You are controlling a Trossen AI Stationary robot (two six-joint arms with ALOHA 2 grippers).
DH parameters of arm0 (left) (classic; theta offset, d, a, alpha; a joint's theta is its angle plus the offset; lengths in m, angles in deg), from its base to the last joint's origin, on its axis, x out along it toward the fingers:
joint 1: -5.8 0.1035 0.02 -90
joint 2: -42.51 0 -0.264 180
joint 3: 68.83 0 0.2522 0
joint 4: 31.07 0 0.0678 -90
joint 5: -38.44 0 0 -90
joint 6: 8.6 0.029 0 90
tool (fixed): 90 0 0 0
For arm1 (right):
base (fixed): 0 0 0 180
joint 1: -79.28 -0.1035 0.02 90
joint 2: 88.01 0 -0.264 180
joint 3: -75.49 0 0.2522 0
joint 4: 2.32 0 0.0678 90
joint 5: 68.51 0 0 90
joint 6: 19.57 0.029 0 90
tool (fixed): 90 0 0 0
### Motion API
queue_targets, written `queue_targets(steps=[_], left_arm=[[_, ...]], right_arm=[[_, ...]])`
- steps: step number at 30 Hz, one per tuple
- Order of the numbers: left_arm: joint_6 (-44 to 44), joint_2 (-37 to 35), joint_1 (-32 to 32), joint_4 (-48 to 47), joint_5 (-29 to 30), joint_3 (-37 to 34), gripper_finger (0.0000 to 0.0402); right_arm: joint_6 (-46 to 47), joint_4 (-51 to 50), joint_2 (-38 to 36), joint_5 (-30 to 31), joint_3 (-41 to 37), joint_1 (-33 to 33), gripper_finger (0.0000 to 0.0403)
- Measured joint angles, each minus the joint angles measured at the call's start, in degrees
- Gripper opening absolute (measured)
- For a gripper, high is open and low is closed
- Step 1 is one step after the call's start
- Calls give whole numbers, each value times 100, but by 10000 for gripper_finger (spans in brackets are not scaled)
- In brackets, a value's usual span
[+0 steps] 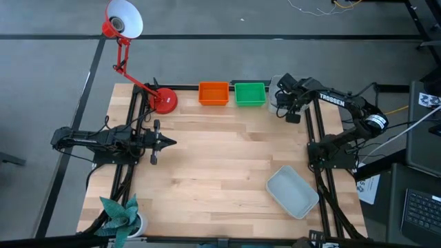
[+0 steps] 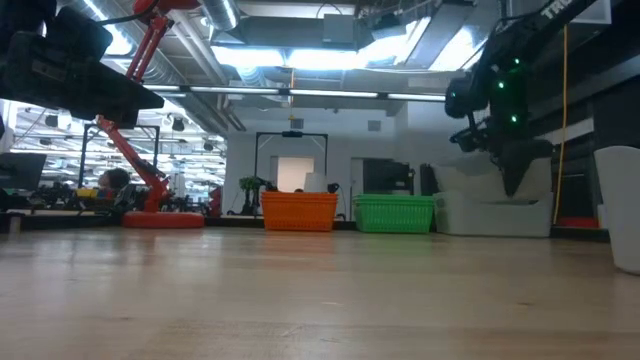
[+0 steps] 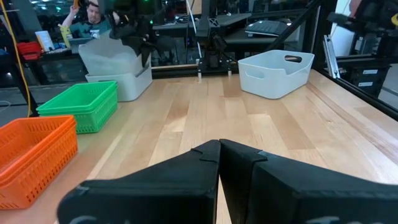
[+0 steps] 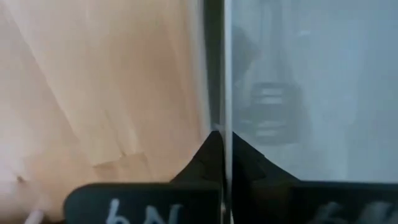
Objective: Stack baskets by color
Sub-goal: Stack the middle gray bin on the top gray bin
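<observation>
**R gripper pinching grey basket at back-right; L arm parked**

Surroundings first. Red lamp base (image 1: 164, 101) sits at the table's (image 1: 207, 172) back-left, just beside the orange baskets (image 1: 213, 94), not touching as far as I see. Its arm leans out over the back-left corner. Potted plant (image 1: 122, 215) is at the front-left corner. A person (image 3: 92, 14) shows in the room beyond the table, well apart from the arms. Mid-table is bare wood planks, so nothing sits btwn the grippers and the row.

Back row, L to R: orange, green baskets (image 1: 249, 94), then grey. Orange and green both show layered rims, so each looks like a nested stack; I can't tell the count. Nothing inside the top ones. Both are lattice-walled plastic, rectangular and shallow.

Right gripper (image 2: 513, 183) reaches down from above at the grey end. Its fingers are closed thin on one wall of the grey basket (image 3: 111, 57), wall edge running straight btwn the tips. That basket sits tilted over a lower grey basket (image 3: 127, 86); I can't tell if it's clear of it. Both are smooth-walled, translucent, larger than the coloured ones.

A lone grey basket (image 1: 293, 191) lies at the front-right, skewed to the table edge, empty, cut-out handle in its end wall.

Left gripper (image 1: 165, 142) hovers over the table's left side, fingers pressed together, holding nothing.
</observation>
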Motion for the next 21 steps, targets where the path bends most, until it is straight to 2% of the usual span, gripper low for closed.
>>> queue_targets(steps=[5, 15, 21], left_arm=[[0, 0, 0, 0, 2, 0, 0], [0, 0, -1, 0, 2, 0, 0], [0, 0, -2, -2, 0, 0, 0]], right_arm=[[-232, 448, -34, -4, -312, 107, 0], [-254, 547, -104, -498, -128, 163, 0], [-191, 683, -242, -508, -105, 190, 0]])
